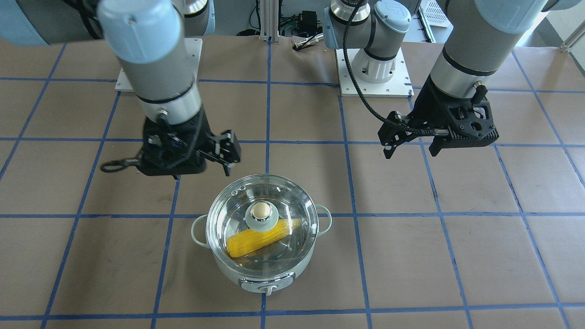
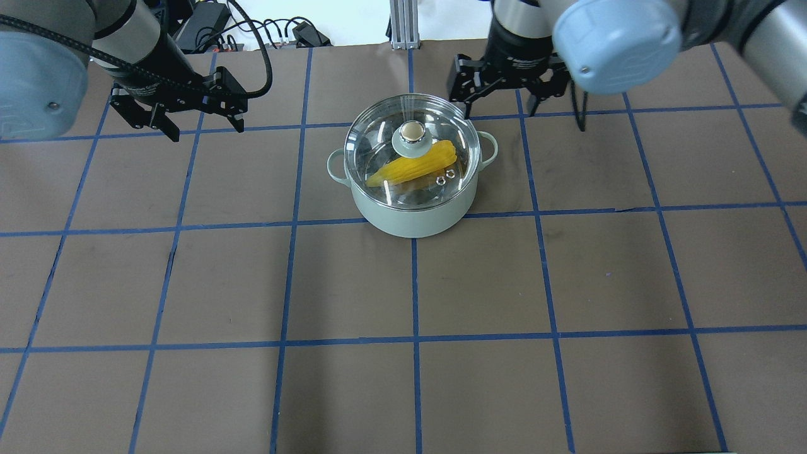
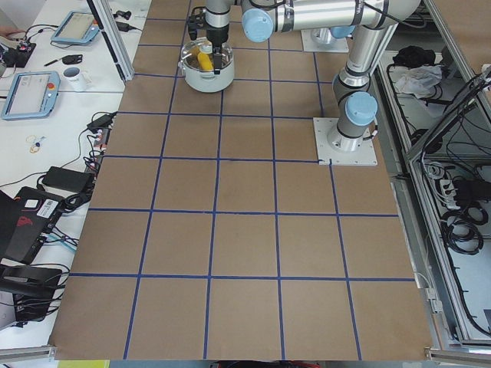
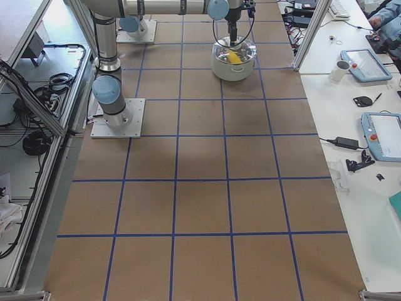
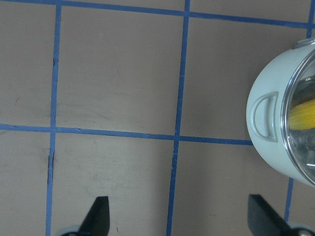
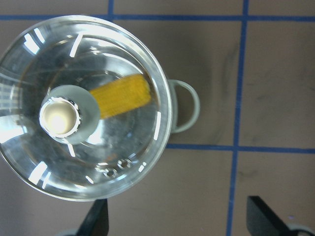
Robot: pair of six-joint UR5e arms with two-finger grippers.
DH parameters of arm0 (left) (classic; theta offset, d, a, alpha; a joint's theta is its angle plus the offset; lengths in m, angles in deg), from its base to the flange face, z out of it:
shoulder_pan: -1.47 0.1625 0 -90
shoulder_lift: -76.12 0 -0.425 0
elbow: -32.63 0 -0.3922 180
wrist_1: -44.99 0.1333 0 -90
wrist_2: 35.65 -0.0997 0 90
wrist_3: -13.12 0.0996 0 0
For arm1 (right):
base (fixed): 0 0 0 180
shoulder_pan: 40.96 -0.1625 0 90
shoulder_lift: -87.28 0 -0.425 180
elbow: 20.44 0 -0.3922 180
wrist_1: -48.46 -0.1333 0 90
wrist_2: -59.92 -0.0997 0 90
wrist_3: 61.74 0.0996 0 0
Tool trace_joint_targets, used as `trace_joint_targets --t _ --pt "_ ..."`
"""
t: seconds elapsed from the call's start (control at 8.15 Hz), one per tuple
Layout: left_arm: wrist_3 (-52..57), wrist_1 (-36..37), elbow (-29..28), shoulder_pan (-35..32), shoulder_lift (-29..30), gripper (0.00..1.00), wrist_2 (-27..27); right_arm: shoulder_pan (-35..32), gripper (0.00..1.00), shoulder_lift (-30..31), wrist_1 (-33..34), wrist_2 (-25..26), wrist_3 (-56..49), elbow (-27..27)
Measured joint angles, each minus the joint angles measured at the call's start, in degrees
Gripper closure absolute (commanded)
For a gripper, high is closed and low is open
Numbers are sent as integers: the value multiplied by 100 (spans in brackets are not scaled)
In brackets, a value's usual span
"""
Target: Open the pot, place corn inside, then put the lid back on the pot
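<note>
The pale mint pot (image 1: 265, 270) stands on the table with the clear glass lid (image 1: 228, 219) seated on it. The yellow corn (image 1: 256, 240) lies inside, seen through the glass. From overhead, the pot (image 2: 410, 214), lid (image 2: 378, 135) and corn (image 2: 416, 167) show the same. My left gripper (image 2: 206, 129) is open and empty, well off to the pot's side; its wrist view shows the pot (image 5: 266, 132) at the right edge. My right gripper (image 2: 501, 110) is open and empty, raised beside the pot; its wrist view looks down on the lid (image 6: 123, 157) and corn (image 6: 123, 93).
The brown table (image 2: 416, 284) carries a blue tape grid. The arm bases (image 1: 372, 68) stand at the robot's side of the table. Cables and electronics (image 2: 265, 31) lie past the table's far edge. Side benches hold tablets (image 4: 360, 63) and a mug.
</note>
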Motion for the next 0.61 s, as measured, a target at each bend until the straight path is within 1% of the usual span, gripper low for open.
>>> trace_joint_targets --t 0.12,0.25,0.37,0.61 --pt "0 0 1 0 0 0 -2 319 0 391 -545 -2 -309 95" --pt "3 0 1 0 0 0 -4 495 0 686 -842 18 -484 203" --pt "10 4 2 0 0 0 -10 571 0 875 -985 27 -562 272" --pt "32 11 3 0 -5 0 -37 615 0 1039 -1083 10 -604 323"
